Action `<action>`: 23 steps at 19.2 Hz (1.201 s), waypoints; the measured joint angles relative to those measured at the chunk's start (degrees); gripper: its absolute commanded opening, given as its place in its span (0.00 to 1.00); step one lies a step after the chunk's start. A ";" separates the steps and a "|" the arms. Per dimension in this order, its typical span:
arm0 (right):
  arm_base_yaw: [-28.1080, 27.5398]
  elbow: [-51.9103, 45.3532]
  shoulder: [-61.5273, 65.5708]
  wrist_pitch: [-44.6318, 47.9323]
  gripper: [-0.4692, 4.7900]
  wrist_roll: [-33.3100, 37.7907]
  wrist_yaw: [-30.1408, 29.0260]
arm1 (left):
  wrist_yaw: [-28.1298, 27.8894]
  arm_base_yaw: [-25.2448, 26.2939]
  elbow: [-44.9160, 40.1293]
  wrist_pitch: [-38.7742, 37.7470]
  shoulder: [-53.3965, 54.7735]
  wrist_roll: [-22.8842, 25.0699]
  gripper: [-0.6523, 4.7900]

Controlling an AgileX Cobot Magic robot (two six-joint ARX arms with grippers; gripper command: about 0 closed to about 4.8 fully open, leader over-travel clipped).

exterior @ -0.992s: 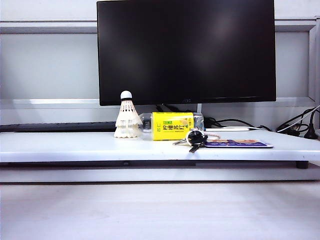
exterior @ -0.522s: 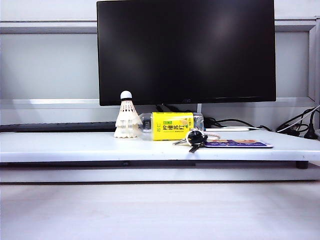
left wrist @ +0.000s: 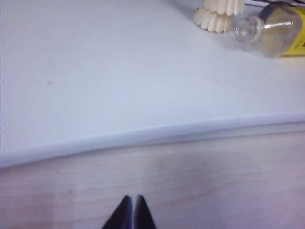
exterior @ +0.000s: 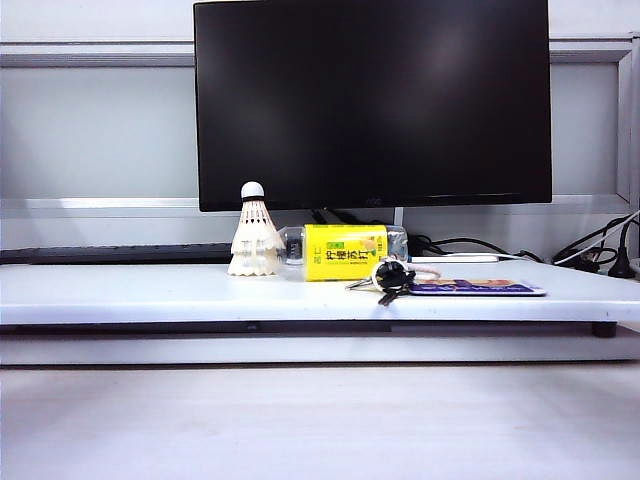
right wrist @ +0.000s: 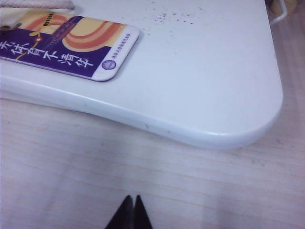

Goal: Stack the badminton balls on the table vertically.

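Observation:
Two white badminton balls (exterior: 255, 236) stand upright as one stack on the white table (exterior: 150, 292), one nested in the other, cork tip uppermost. Their feather skirts (left wrist: 219, 13) also show in the left wrist view, beside the bottle's mouth. My left gripper (left wrist: 133, 197) is shut and empty, hanging over the wooden surface in front of the table's edge, well short of the stack. The right gripper (right wrist: 132, 197) is likewise shut on nothing, above the wood near the table's rounded corner (right wrist: 257, 119). Neither arm shows in the exterior view.
A clear bottle with a yellow label (exterior: 343, 251) lies on its side right of the stack. Keys (exterior: 388, 275) and a purple card (exterior: 480, 287) rest farther right. A black monitor (exterior: 372, 100) stands behind. Cables (exterior: 600, 250) trail at the far right.

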 measured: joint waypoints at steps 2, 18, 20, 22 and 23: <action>0.00 0.00 0.00 0.04 0.09 0.00 0.00 | 0.83 0.00 0.00 -0.44 0.00 -1.70 0.17; 0.00 -0.02 0.00 0.04 0.09 0.00 0.00 | 1.20 -0.46 0.00 -0.42 0.00 -3.43 0.17; 0.00 0.00 -0.02 0.04 0.09 0.00 0.00 | 1.22 -0.46 0.00 -0.42 0.00 -3.43 0.17; 0.00 -0.02 -0.02 0.04 0.09 0.00 0.00 | 1.22 -0.46 0.00 -0.44 0.00 -3.43 0.17; -0.02 -0.02 -0.09 0.04 0.09 0.00 0.00 | 1.22 -0.46 0.00 -0.44 0.00 -3.43 0.17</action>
